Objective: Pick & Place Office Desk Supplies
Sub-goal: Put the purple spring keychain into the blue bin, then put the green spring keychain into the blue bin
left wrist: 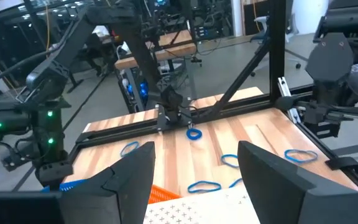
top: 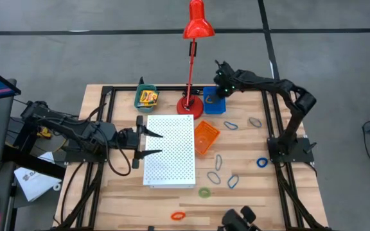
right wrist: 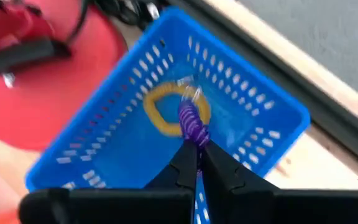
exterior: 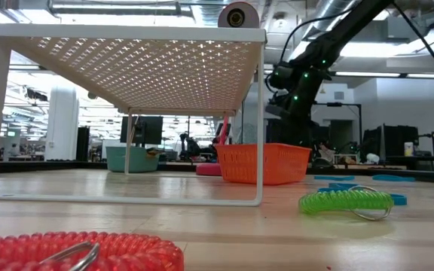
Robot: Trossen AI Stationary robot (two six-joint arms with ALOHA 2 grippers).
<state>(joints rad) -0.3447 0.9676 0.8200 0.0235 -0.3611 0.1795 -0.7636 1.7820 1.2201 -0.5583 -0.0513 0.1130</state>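
Note:
My right gripper [right wrist: 197, 163] hangs over the blue bin [right wrist: 241, 106] near the table's far edge [top: 215, 106], shut on a purple coiled loop [right wrist: 191, 121]. A yellow-orange loop [right wrist: 160, 109] lies on the bin's floor. My left gripper [top: 151, 143] is open and holds nothing, level at the white perforated board's left edge. Yellow printed boxes [top: 148, 97] lie in the green bin [top: 145, 101]. Blue, grey, green and orange loops lie flat on the table's right and near parts, among them a blue loop [top: 230, 125], a green loop [top: 204, 192] and an orange loop [top: 178, 215]. My right gripper pinches the purple loop's upper end [right wrist: 196, 140] between its two fingertips [right wrist: 182, 163]. The fingers point down into the blue bin from above. The loop juts out beyond the fingertips over the yellow-orange loop; whether it touches the bin's floor I cannot tell.
The white perforated board [top: 169, 149] stands on legs mid-table like a low shelf [exterior: 126, 60]. An orange bin [top: 205, 136] sits at its right side. The red desk lamp [top: 190, 106] stands on its round base between the green and blue bins. Black frame rails run along the table's edges.

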